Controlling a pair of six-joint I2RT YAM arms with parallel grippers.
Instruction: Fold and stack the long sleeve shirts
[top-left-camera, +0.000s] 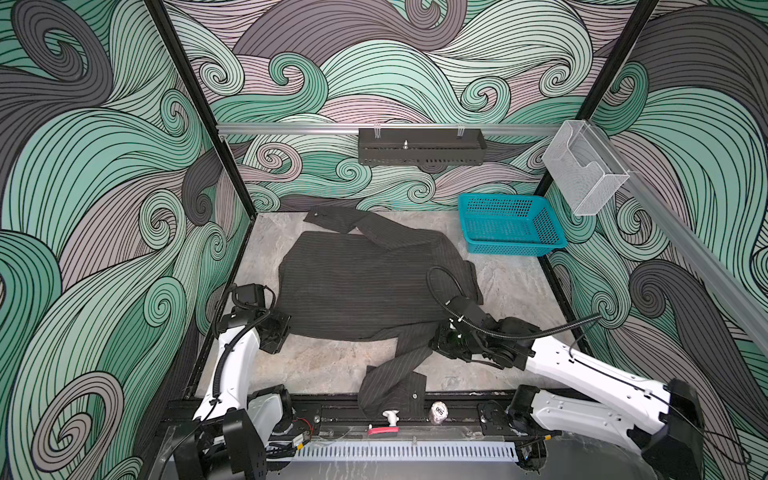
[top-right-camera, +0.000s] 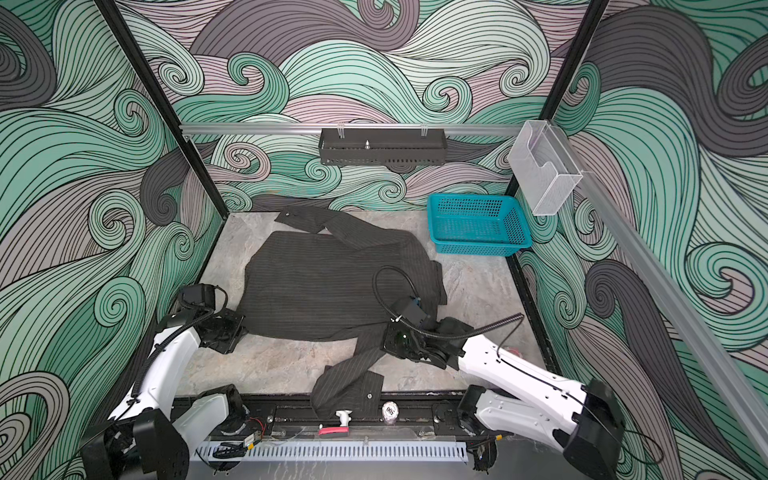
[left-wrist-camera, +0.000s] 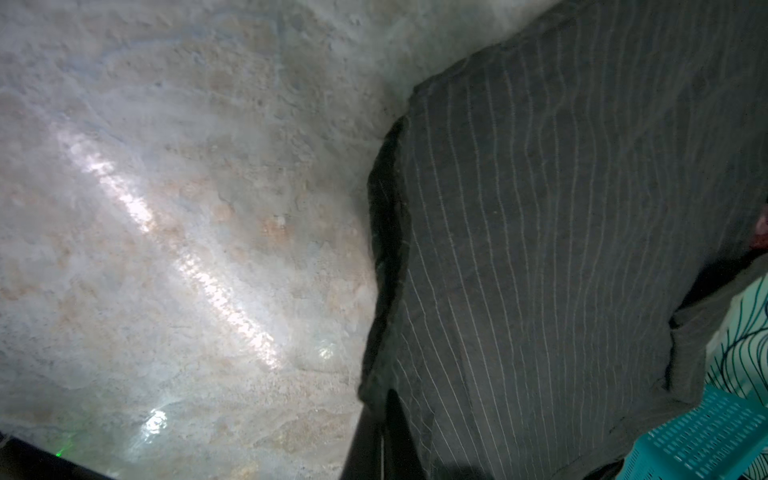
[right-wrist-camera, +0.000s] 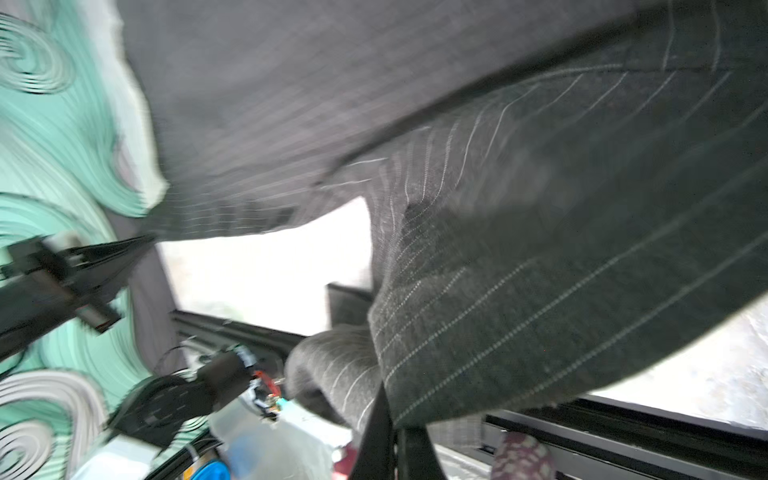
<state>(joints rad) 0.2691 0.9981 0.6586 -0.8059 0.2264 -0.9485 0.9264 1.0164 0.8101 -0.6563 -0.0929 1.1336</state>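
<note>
Most of the table (top-left-camera: 511, 286) in the middle of both top views lies under the one shirt (top-left-camera: 365, 282), its body spread fairly flat. Its far sleeve (top-left-camera: 332, 220) lies at upper centre, and its near sleeve (top-left-camera: 395, 386) trails to lower centre over the front rail (top-left-camera: 457, 405). The teal basket (top-left-camera: 498, 245) sits upper right, apart from the cloth. My left gripper (top-left-camera: 284, 326) pinches the shirt's lower-left corner. My right gripper (top-left-camera: 436, 336) is clamped on cloth where the near sleeve begins. I judge folding barely begun: sleeves loose, body unfolded, stacking all left.
</note>
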